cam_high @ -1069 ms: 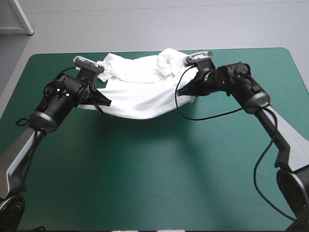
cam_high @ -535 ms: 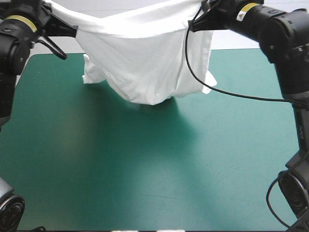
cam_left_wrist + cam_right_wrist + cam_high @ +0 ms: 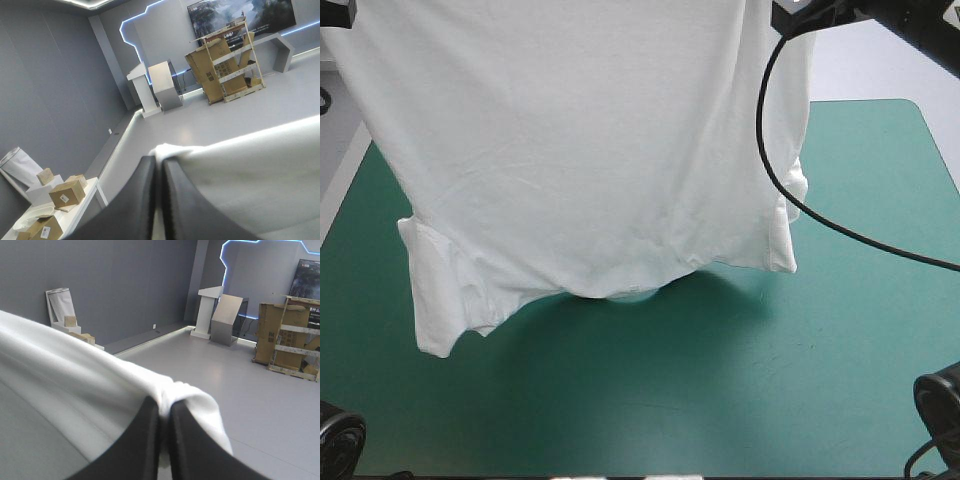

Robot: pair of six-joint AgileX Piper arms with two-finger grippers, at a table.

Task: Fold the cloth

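Note:
The white T-shirt (image 3: 580,150) hangs high over the teal-green table (image 3: 720,400), stretched wide between both raised arms, its sleeves dangling low at either side. In the left wrist view my left gripper (image 3: 159,167) is shut on the T-shirt (image 3: 250,165), a pinched corner of cloth sticking out between the black fingertips. The right gripper (image 3: 164,407) is likewise shut on the T-shirt (image 3: 75,385), with a bunched fold poking past its tips. In the high view the fingertips of both grippers are out of the picture, above its upper edge.
The hanging shirt hides the far half of the table in the high view. The near half of the teal-green cover lies bare. Part of the right arm (image 3: 910,20) shows at the upper right corner.
Both arms rose steeply with the T-shirt, lifting it from a sagging heap on the table's far side into a spread sheet hanging above the table.

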